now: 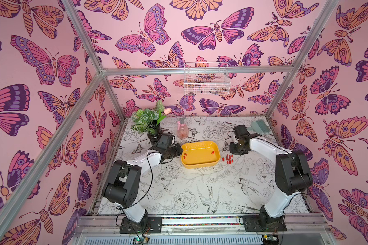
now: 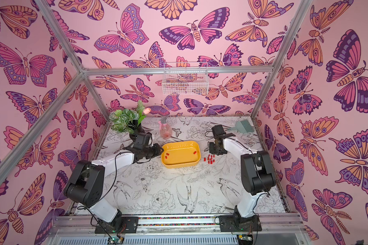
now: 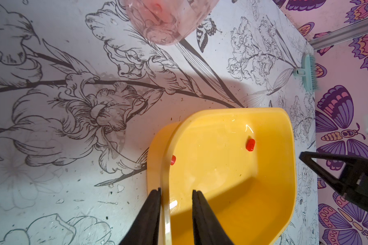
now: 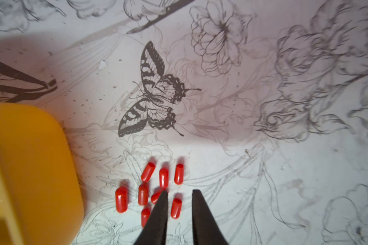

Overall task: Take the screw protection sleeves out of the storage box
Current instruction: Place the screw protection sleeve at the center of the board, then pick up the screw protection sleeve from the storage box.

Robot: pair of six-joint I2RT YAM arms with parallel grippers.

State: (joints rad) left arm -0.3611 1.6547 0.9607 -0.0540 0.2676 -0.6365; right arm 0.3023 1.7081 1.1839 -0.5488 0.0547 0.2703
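Observation:
The storage box (image 1: 200,162), a shallow yellow tray, lies mid-table in both top views. Three red screw protection sleeves lie inside it: two near the left wall (image 1: 185,155) and one near the right wall (image 1: 212,152). Several more sleeves (image 1: 228,159) lie in a cluster on the table just right of the box. My left gripper (image 3: 176,191) straddles the box's left rim (image 3: 165,169), one finger outside against the wall and one inside. My right gripper (image 4: 180,192) hangs open just above the cluster, with one sleeve (image 4: 176,208) lying on the table between its fingers.
A pink spray bottle (image 1: 182,130) and a potted plant (image 1: 149,123) stand behind the box to the left. A teal brush (image 1: 260,126) lies at the back right. A white wire basket (image 1: 206,84) hangs on the back wall.

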